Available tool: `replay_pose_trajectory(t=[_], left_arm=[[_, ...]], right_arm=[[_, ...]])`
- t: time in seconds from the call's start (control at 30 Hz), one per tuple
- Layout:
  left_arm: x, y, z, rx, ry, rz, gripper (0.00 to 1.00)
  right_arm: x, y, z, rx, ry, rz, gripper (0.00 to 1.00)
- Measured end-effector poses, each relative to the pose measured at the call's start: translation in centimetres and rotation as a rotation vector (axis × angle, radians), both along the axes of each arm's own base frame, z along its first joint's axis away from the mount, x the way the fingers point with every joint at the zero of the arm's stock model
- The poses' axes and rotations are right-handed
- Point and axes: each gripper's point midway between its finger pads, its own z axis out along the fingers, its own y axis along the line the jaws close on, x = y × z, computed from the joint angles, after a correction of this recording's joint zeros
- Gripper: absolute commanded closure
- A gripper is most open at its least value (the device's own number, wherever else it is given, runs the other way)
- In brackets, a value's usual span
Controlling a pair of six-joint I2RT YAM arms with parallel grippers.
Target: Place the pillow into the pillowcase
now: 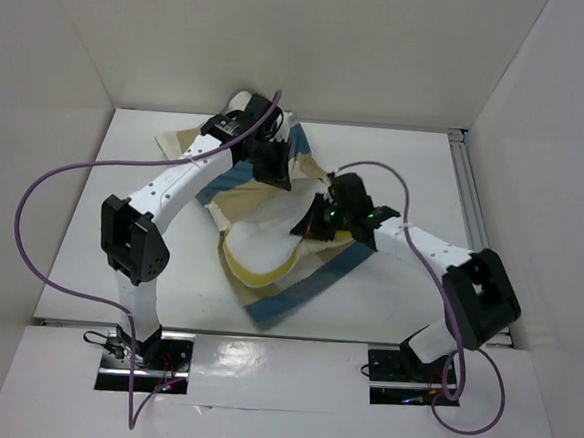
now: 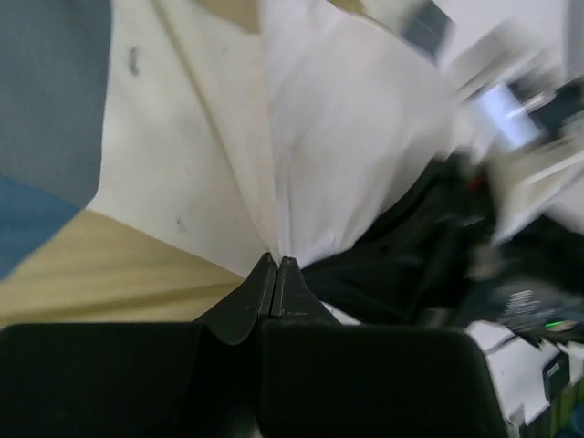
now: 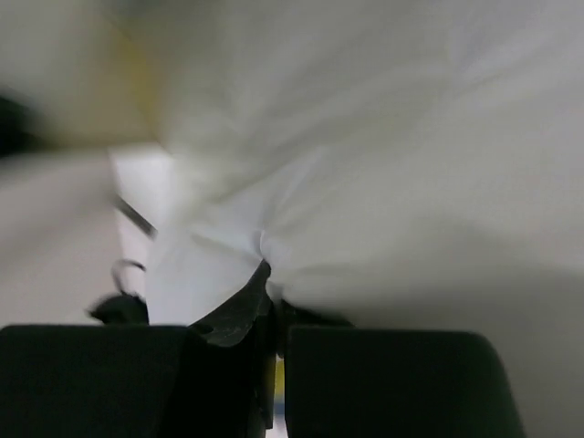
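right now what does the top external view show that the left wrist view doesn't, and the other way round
Only the top external view: both arms over the table, the whole rumpled pillowcase, and the pillow, white with a yellow edge, showing at its open end. Only the left wrist view: the left gripper close up, fingertips pressed shut on a fold of cloth. Both: the pillowcase's blue, tan and cream blocks, and the right gripper, only a dark blur in the wrist view.
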Motion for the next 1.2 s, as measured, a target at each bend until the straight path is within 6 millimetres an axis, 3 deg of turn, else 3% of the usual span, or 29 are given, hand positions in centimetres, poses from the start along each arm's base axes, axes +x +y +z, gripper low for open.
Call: replay_pose_trajectory(t=[0.07,0.1,0.13,0.17,0.23,0.27,0.37,0.43,0.47,0.5,0.53,0.57,0.67,0.73,0.77,0.87,0.97,1.0,1.07,1.1,1.17,1.2], left_arm=[[0.6,1.2,-1.0,0.046,0.011,0.044,1.00],[1.2,1.9,-1.1,0.061,0.002,0.066,0.90],[1.5,2.4,-0.9,0.071,-0.007,0.084,0.74],[2.0,2.7,-0.3,0.073,-0.023,0.099,0.39],[2.5,3.0,1.2,0.066,-0.055,0.112,0.24],[2.7,3.1,2.0,0.063,-0.072,0.113,0.21],[3.2,3.6,3.7,0.069,-0.118,0.136,0.18],[3.2,4.2,3.6,0.098,-0.123,0.157,0.31],[3.2,4.5,3.4,0.113,-0.118,0.169,0.37],[3.2,4.8,3.1,0.130,-0.115,0.179,0.46],[3.2,5.2,2.8,0.146,-0.108,0.191,0.54],[3.1,5.4,2.4,0.159,-0.102,0.199,0.54],[2.6,5.8,1.5,0.181,-0.081,0.198,0.50],[2.5,5.9,1.2,0.185,-0.071,0.195,0.41],[2.4,5.9,1.1,0.188,-0.069,0.194,0.39],[2.2,6.0,0.5,0.196,-0.054,0.193,0.31],[1.7,6.0,-0.5,0.213,-0.030,0.185,0.25],[1.5,6.1,-0.8,0.220,-0.020,0.181,0.22],[1.0,6.1,-1.8,0.238,0.001,0.171,0.17],[0.7,6.0,-2.2,0.248,0.011,0.166,0.12],[-0.1,6.0,-3.5,0.279,0.034,0.152,0.09],[-0.5,6.0,-4.3,0.300,0.045,0.149,0.06]], right_arm=[[-2.6,1.2,-4.2,-0.058,0.114,0.062,0.97],[-3.9,1.7,-5.9,-0.095,0.158,0.100,0.59],[-4.8,2.0,-6.9,-0.122,0.188,0.126,0.35],[-5.5,2.4,-7.4,-0.154,0.201,0.162,0.22],[-6.0,2.9,-6.5,-0.204,0.185,0.221,0.04],[-5.7,3.1,-5.6,-0.223,0.151,0.240,0.00],[-4.2,1.7,-1.9,-0.261,0.016,0.238,0.00],[-3.1,-0.7,0.5,-0.271,-0.056,0.191,0.13],[-2.3,-2.4,1.6,-0.281,-0.087,0.145,0.23],[-1.3,-4.1,2.4,-0.292,-0.108,0.088,0.56],[-0.4,-5.8,3.1,-0.303,-0.129,0.026,0.69],[0.6,-7.6,3.4,-0.313,-0.134,-0.051,0.77],[2.6,-11.8,1.4,-0.335,-0.066,-0.226,0.88],[3.5,-13.2,-1.9,-0.357,0.032,-0.283,0.99],[3.9,-13.2,-3.5,-0.365,0.066,-0.288,1.00],[3.5,-10.7,-8.4,-0.383,0.170,-0.235,1.00],[1.5,-5.7,-9.9,-0.377,0.181,-0.079,1.00],[0.6,-3.4,-9.6,-0.365,0.169,0.000,0.94],[-0.8,0.1,-8.6,-0.345,0.131,0.111,0.72],[-1.6,1.5,-8.0,-0.336,0.109,0.160,0.53],[-2.2,2.0,-6.6,-0.323,0.063,0.193,0.22],[-1.9,1.2,-6.0,-0.319,0.051,0.178,0.19]])
